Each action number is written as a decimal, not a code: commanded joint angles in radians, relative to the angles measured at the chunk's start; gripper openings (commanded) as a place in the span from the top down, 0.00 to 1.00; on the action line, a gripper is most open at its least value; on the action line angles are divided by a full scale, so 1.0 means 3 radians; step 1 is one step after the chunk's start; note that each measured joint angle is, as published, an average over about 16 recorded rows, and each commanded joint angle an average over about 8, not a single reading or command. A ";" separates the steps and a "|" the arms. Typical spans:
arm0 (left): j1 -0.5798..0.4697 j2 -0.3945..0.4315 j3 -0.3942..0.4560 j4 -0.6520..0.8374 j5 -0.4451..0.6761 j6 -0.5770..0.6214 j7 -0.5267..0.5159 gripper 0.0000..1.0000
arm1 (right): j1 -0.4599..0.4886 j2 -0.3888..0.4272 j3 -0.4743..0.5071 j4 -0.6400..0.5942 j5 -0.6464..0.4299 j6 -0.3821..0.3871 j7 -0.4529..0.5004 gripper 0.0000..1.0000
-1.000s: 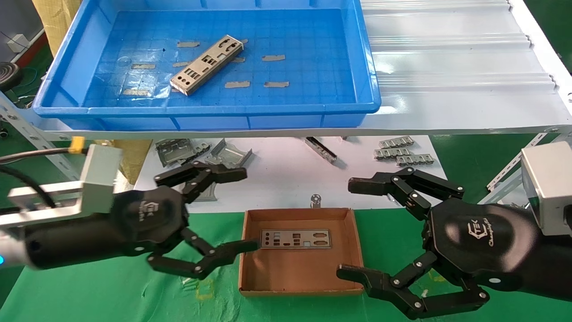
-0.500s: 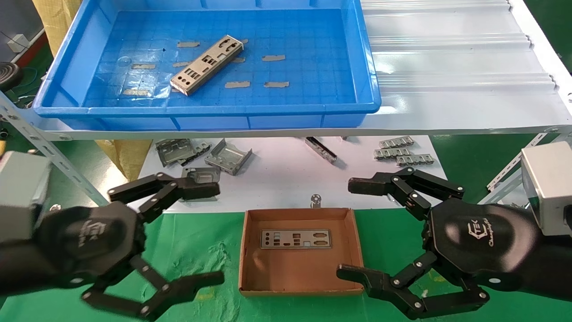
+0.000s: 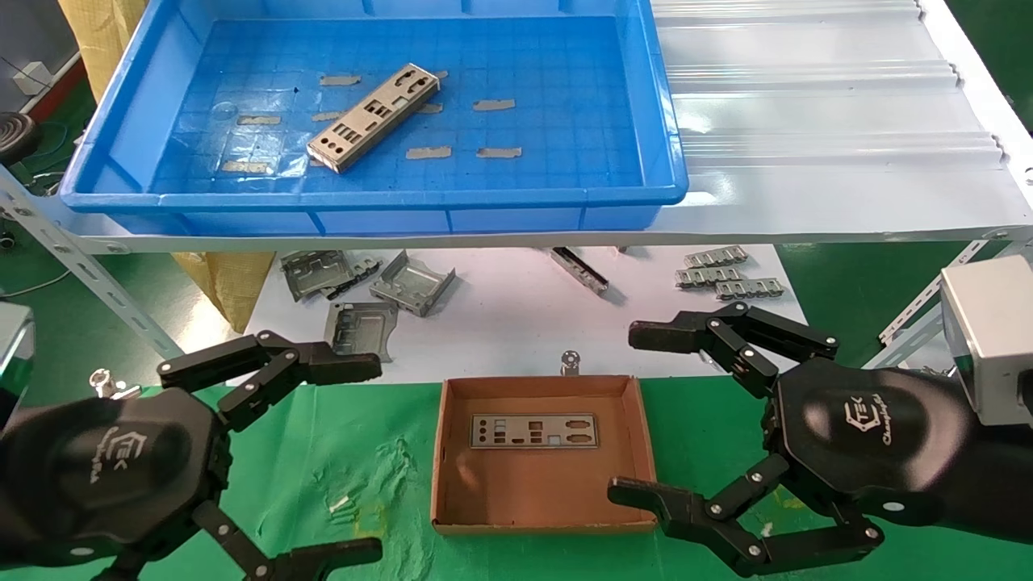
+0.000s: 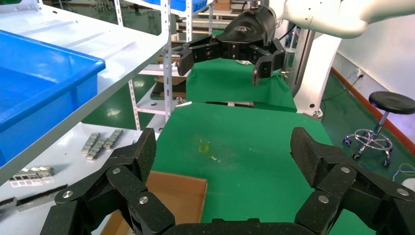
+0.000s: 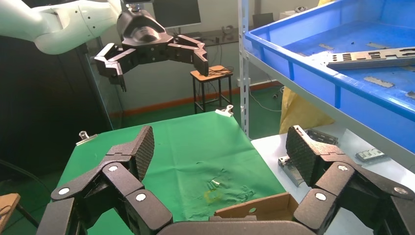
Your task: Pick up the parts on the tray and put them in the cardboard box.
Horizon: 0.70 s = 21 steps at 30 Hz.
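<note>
Fingers (image 3: pixel 323 367) of the left gripper (image 3: pixel 355 464) are spread wide with nothing between them; we find it low over the green cloth (image 3: pixel 339 452), to the left of the cardboard box (image 3: pixel 452 492) and apart from it. Fingers of the right gripper (image 3: pixel 637 411) are likewise spread wide and empty, one tip above the box's far right corner area and the other just off its near right corner, neither seen touching the box.

We record one part (image 3: pixel 535 431) lying flat on the box floor, lengthwise across it, towards the far wall. A second part (image 3: pixel 374 118) lies flat and diagonal on the grid floor of the tray (image 3: pixel 371 198), near its middle, among scraps of grey tape (image 3: pixel 428 152). The tray sits on the left of the white ribbed shelf (image 3: pixel 823 121), above and beyond the box.

On the white sheet (image 3: pixel 500 315) under the shelf we note bent grey brackets (image 3: pixel 413 282) to the left and ridged clip strips (image 3: pixel 726 274) to the right, all apart from the box.

From the left wrist view we confirm the left gripper (image 4: pixel 222 147) gaping over green cloth with a box corner (image 4: pixel 181 193) beside it; the right wrist view shows the right gripper (image 5: pixel 220 147) equally wide.
</note>
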State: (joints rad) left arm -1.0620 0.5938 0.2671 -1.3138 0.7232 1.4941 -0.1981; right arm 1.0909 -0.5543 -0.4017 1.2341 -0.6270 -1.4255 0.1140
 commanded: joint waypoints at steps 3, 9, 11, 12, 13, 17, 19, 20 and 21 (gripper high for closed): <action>-0.0010 0.0016 0.0011 0.0029 0.0003 -0.0001 0.0012 0.00 | 0.0000 0.0000 0.0000 0.0000 0.0000 0.0000 0.0000 0.00; -0.0022 0.0033 0.0023 0.0058 0.0011 -0.0001 0.0022 0.00 | 0.0000 0.0000 0.0000 0.0000 0.0000 0.0000 0.0000 0.00; -0.0026 0.0037 0.0026 0.0065 0.0013 -0.0001 0.0025 0.00 | 0.0000 0.0000 0.0000 0.0000 0.0000 0.0000 0.0000 0.00; -0.0027 0.0038 0.0028 0.0068 0.0014 -0.0001 0.0025 0.00 | 0.0000 0.0000 0.0000 0.0000 0.0000 0.0000 0.0000 0.00; -0.0028 0.0040 0.0029 0.0070 0.0014 -0.0001 0.0026 0.00 | 0.0000 0.0000 0.0000 0.0000 0.0000 0.0000 0.0000 0.00; -0.0032 0.0046 0.0033 0.0079 0.0017 0.0000 0.0029 0.00 | 0.0000 0.0000 0.0000 0.0000 0.0000 0.0000 0.0000 0.00; -0.0034 0.0048 0.0034 0.0083 0.0019 0.0000 0.0030 0.00 | 0.0000 0.0000 0.0000 0.0000 0.0000 0.0000 0.0000 0.00; -0.0034 0.0049 0.0035 0.0084 0.0019 0.0001 0.0031 0.00 | 0.0000 0.0000 0.0000 0.0000 0.0000 0.0000 0.0000 0.00; -0.0035 0.0050 0.0036 0.0086 0.0019 0.0001 0.0031 0.00 | 0.0000 0.0000 0.0000 0.0000 0.0000 0.0000 0.0000 0.00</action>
State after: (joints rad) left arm -1.0724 0.6086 0.2777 -1.2883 0.7289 1.4943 -0.1889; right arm 1.0909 -0.5543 -0.4018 1.2341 -0.6269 -1.4254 0.1140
